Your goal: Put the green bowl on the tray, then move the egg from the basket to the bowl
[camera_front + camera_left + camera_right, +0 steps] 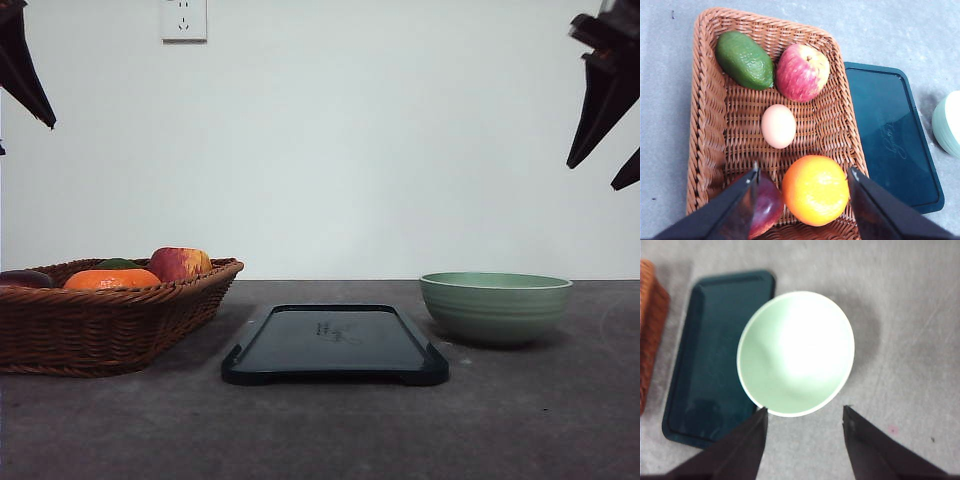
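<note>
Left hand (802,192) open, raised over basket (150,310) | egg (778,126) mid-basket between apple (802,72) and orange (815,190); judged fragile, smooth, take gently across its middle; hidden in front view | tray (335,345) bare, centre worktop | bowl (495,307) right of tray, stiff, light, grip rim | right hand (805,415) open above bowl.
</note>
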Tool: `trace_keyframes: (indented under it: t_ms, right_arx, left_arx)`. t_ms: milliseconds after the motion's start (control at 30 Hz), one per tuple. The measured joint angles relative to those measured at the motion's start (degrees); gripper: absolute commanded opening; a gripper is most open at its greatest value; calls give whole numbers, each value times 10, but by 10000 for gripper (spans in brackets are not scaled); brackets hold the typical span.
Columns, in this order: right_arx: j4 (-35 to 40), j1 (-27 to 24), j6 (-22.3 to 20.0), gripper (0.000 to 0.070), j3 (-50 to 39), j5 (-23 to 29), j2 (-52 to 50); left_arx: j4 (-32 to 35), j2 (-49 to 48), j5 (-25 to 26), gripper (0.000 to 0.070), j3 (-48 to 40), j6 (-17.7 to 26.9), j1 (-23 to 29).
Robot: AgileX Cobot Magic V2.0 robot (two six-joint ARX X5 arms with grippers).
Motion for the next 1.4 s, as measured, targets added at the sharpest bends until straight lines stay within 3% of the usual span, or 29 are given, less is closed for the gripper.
trace_keyframes:
  t_ms: [200,467,667,833,933,1067,1133,1400]
  right_arx:
    - [-57,0,-21,296,89,2,100]
    - [-54,0,-49,296,142,57,204]
    - [-42,0,-60,291,146,60,254]
    - [-24,1,-63,230,147,60,279]
    - [-16,3,-64,144,147,60,288]
    - [-12,9,-64,106,147,59,302]
    - [-12,13,-64,0,147,59,312]
    - [-34,24,-64,0,160,60,318]
  left_arx:
    - [12,0,0,350,0,0,0]
    - [12,0,0,350,0,0,0]
    - [12,0,0,350,0,0,0]
    - [13,0,0,350,0,0,0]
    - [13,0,0,350,0,0,0]
    - [13,0,0,350,0,0,0]
    - [14,0,0,350,0,0,0]
    - [14,0,0,350,0,0,0]
